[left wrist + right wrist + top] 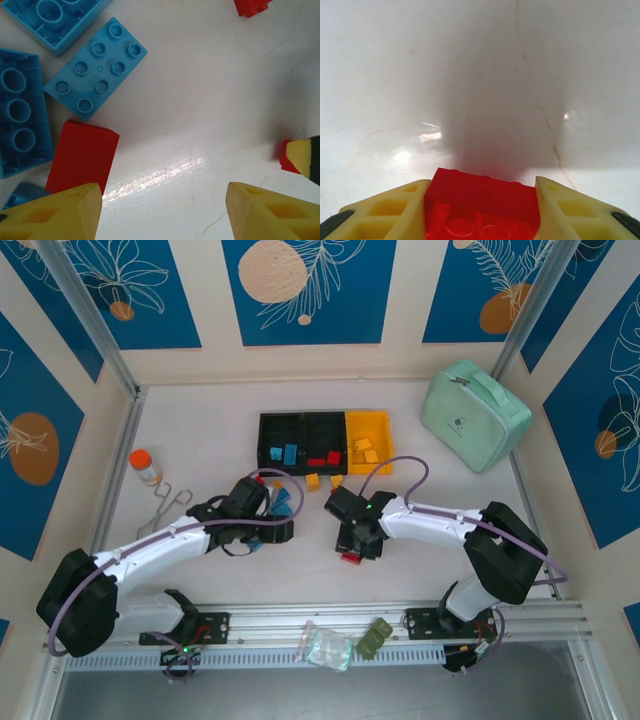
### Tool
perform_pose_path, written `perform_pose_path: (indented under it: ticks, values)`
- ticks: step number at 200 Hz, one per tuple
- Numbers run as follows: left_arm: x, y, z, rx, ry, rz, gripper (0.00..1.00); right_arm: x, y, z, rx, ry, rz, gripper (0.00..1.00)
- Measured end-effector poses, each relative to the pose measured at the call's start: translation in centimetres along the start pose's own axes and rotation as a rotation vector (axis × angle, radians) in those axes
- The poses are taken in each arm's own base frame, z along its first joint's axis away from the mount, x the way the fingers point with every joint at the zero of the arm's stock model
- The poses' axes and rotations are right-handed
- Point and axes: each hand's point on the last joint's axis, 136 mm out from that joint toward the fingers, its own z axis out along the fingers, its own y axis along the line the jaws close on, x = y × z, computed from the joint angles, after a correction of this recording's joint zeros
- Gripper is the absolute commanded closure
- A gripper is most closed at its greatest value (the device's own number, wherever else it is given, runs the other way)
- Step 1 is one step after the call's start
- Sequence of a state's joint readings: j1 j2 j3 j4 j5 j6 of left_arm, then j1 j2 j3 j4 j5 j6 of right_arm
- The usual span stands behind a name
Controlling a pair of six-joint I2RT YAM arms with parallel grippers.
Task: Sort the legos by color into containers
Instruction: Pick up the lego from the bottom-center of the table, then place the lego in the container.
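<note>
Right pincer (480, 184) is clamping a red brick (482, 212); the middle bin (325, 417), already holding reds, is lying just beyond it. Left pincer (162, 196) is hanging apart.

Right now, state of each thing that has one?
left gripper, jaws open, empty
right gripper, jaws shut on red brick
left black bin, open, blue bricks inside
middle black bin, open, red bricks inside
yellow bin, open, yellow bricks inside
mint-green case, closed
bottle, capped
</note>
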State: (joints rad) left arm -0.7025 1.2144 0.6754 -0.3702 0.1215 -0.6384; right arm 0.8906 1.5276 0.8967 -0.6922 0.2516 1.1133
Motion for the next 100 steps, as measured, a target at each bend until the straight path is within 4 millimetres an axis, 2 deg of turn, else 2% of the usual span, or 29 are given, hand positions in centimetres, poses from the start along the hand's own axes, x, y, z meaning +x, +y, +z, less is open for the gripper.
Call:
perform_pose_path:
  ticks: [39, 72, 100]
  values:
    - [0.7, 0.9, -0.5, -0.010, -0.025, -0.048, 0.34, -3.0, 2.8, -2.6, -0.080, -0.069, -0.051, 0.58]
    - [1.5, 1.5, -0.9, -0.008, -0.036, -0.087, 0.34, -7.6, 5.2, -5.1, -0.136, -0.149, -0.073, 0.58]
    - [1.7, 1.8, -1.4, -0.008, -0.056, -0.109, 0.34, -11.5, 7.0, -5.8, -0.158, -0.192, -0.088, 0.58]
